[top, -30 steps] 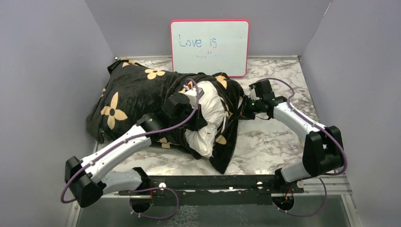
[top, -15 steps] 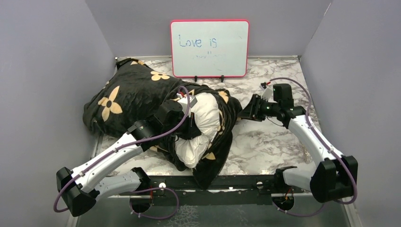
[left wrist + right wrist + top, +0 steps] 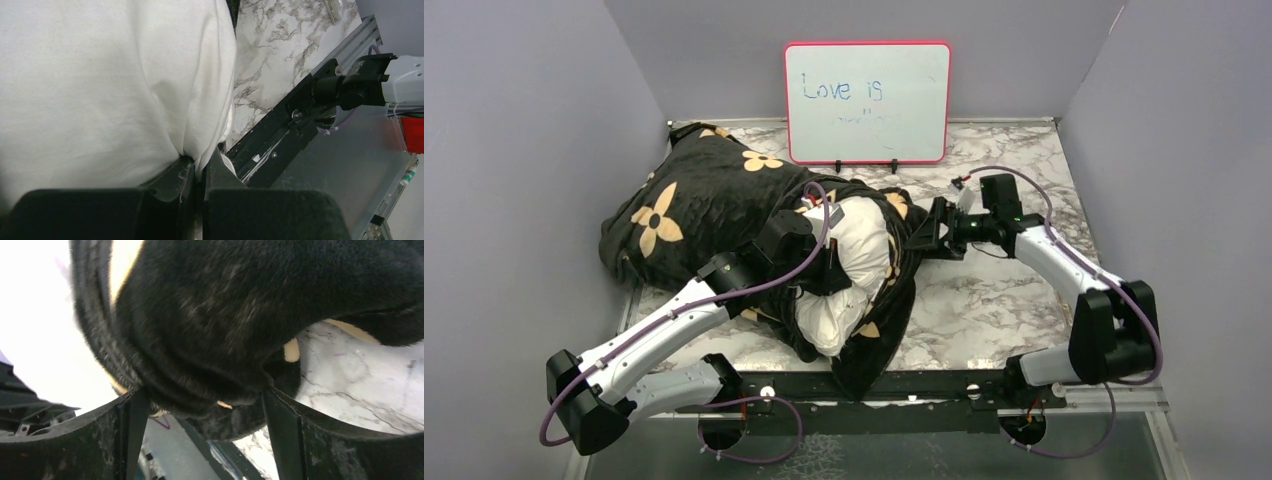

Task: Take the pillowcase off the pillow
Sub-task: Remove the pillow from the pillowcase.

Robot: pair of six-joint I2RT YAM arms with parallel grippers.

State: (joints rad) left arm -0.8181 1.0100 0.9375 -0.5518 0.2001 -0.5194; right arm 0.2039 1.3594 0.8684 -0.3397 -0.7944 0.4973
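Two pincers meet at the open end of the pillowcase [image 3: 704, 205]. The left pincer [image 3: 200, 167] is clamped on a pinched fold of the white pillow [image 3: 100, 85], which bulges out just ahead of its tips. The right pincer [image 3: 200, 415] stands wide open, its two fingers spread either side of a thick black fold at the pillowcase's mouth. From above, the rest of the pillowcase stretches away behind the left pincer, covering the far part of the pillow on the marble tabletop [image 3: 994, 300]. A whiteboard [image 3: 867, 100] stands beyond both pincers.
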